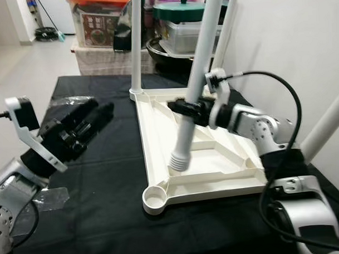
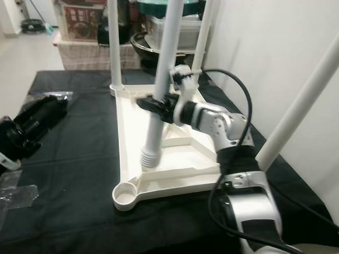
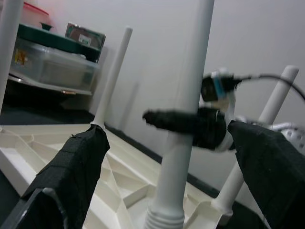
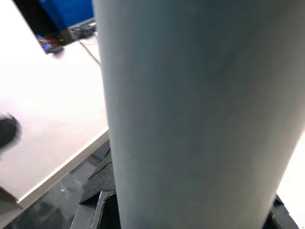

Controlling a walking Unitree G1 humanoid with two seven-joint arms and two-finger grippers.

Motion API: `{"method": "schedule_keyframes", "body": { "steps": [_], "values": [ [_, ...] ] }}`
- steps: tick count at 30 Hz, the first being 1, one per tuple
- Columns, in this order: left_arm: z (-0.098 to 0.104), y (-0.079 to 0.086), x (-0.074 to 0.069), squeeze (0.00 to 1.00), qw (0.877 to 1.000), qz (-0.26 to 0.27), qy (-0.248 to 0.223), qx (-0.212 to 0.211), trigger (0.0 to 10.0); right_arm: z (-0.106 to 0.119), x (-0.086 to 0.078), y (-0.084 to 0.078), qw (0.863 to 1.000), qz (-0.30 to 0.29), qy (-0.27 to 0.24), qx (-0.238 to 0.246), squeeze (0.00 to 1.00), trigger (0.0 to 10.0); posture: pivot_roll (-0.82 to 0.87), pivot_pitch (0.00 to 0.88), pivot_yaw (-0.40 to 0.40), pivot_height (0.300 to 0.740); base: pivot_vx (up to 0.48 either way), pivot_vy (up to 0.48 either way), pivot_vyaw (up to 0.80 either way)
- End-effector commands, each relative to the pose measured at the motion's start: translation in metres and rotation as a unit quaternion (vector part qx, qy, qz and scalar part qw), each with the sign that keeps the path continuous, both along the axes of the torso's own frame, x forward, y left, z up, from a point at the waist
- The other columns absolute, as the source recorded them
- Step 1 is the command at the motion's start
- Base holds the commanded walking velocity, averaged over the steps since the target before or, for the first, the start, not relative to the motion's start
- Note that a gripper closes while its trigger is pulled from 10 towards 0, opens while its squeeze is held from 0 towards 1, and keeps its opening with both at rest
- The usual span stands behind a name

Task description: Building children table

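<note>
Clamping the fourth table leg (image 1: 196, 76) partway up its shaft, my right gripper (image 1: 186, 108) holds it tilted with its ribbed end hanging over the upturned white tabletop (image 1: 215, 167), not yet in the empty corner socket (image 1: 154, 198) nearest me. My left gripper (image 1: 86, 125) hovers spread wide and empty over the black cloth (image 1: 99, 191) beside the tabletop. Three legs already seem seated at other corners, so I judge this last one is what remains.

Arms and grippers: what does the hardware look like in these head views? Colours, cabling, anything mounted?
Both arms are silver metal with black joint sections. The right gripper has two long black fingers, a white bracket at the wrist, and a thick black cable looping back along the arm. The left gripper is black with long textured fingers, carrying a white mounting bracket with a small black module at the wrist.
</note>
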State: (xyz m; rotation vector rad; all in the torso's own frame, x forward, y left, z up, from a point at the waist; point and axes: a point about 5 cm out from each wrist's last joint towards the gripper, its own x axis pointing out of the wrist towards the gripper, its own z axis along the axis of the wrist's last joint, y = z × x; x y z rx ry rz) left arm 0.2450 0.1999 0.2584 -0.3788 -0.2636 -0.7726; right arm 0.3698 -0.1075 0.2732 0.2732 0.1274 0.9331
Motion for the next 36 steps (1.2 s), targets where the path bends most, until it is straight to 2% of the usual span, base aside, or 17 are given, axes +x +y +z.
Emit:
{"method": "schedule_keyframes", "body": {
  "steps": [1, 4, 5, 7, 8, 11, 12, 14, 18, 19, 25, 26, 30, 36],
  "values": [
    [-0.005, -0.005, 0.0, 0.0, 0.999, -0.004, 0.009, 0.039, 10.0, 0.01, -0.001, 0.003, 1.0, -0.002, -0.018, 0.009, 0.0, 0.0, 0.06, 0.0, -0.091, 0.74, 0.0, 0.0, 0.0],
    [-0.027, -0.016, 0.007, 0.0, 0.993, -0.025, 0.044, 0.103, 10.0, 0.028, -0.006, 0.039, 0.997, 0.01, -0.04, 0.059, 0.0, 0.0, 0.05, 0.0, -0.075, 0.74, 0.0, 0.0, 0.0],
    [-0.027, -0.016, 0.007, 0.0, 0.993, -0.025, 0.044, 0.103, 10.0, 0.028, -0.006, 0.039, 0.997, 0.01, -0.04, 0.059, 0.0, 0.0, 0.05, 0.0, -0.075, 0.74, 0.0, 0.0, 0.0],
    [-0.034, -0.018, 0.009, 0.0, 0.99, -0.028, 0.052, 0.131, 10.0, 0.031, -0.014, 0.054, 0.996, 0.031, -0.045, 0.073, 0.0, 0.0, 0.05, 0.0, -0.071, 0.74, 0.0, 0.0, 0.0],
    [-0.034, -0.018, 0.009, 0.0, 0.99, -0.028, 0.052, 0.131, 10.0, 0.031, -0.014, 0.054, 0.996, 0.031, -0.045, 0.073, 0.0, 0.0, 0.05, 0.0, -0.071, 0.74, 0.0, 0.0, 0.0],
    [-0.04, -0.021, 0.014, 0.0, 0.986, -0.042, 0.055, 0.152, 10.0, 0.025, -0.029, 0.078, 0.993, 0.075, -0.039, 0.083, 0.0, 0.0, 0.05, 0.0, -0.066, 0.74, 0.0, 0.0, 0.0],
    [-0.04, -0.021, 0.014, 0.0, 0.986, -0.042, 0.055, 0.152, 10.0, 0.025, -0.029, 0.078, 0.993, 0.075, -0.039, 0.083, 0.0, 0.0, 0.05, 0.0, -0.066, 0.74, 0.0, 0.0, 0.0],
    [-0.043, -0.021, 0.016, 0.0, 0.984, -0.039, 0.057, 0.162, 10.0, 0.024, -0.039, 0.088, 0.99, 0.105, -0.036, 0.092, 0.0, 0.0, 0.04, 0.0, -0.062, 0.74, 0.0, 0.0, 0.0],
    [-0.045, -0.02, 0.017, 0.0, 0.984, -0.037, 0.058, 0.164, 10.0, 0.024, -0.047, 0.095, 0.986, 0.128, -0.036, 0.097, 0.0, 0.0, 0.04, 0.0, -0.059, 0.74, 0.0, 0.0, 0.0],
    [-0.045, -0.021, 0.017, 0.0, 0.984, -0.04, 0.055, 0.166, 10.0, 0.026, -0.054, 0.099, 0.983, 0.145, -0.036, 0.105, 0.0, 0.0, 0.04, 0.0, -0.058, 0.74, 0.0, 0.0, 0.0],
    [-0.048, -0.021, 0.017, 0.0, 0.983, -0.043, 0.053, 0.171, 10.0, 0.031, -0.063, 0.103, 0.98, 0.158, -0.038, 0.115, 0.0, 0.0, 0.04, 0.0, -0.058, 0.74, 0.0, 0.0, 0.0],
    [-0.049, -0.021, 0.017, 0.0, 0.983, -0.048, 0.052, 0.172, 0.0, 0.032, -0.065, 0.104, 0.98, 0.16, -0.039, 0.116, 0.0, 0.0, 0.04, 0.0, -0.057, 0.74, 0.0, 0.0, 0.0],
    [-0.057, -0.024, 0.011, 0.0, 0.977, -0.072, 0.048, 0.195, 0.0, 0.033, -0.068, 0.105, 0.979, 0.164, -0.046, 0.111, 0.0, 0.0, 0.04, 0.0, -0.057, 0.74, 0.0, 0.0, 0.0],
    [-0.058, -0.027, 0.009, 0.0, 0.977, -0.082, 0.047, 0.192, 0.0, 0.032, -0.069, 0.105, 0.98, 0.159, -0.047, 0.108, 0.0, 0.0, 0.04, 0.0, -0.06, 0.74, 0.0, 0.0, 0.0]
  ]
}}
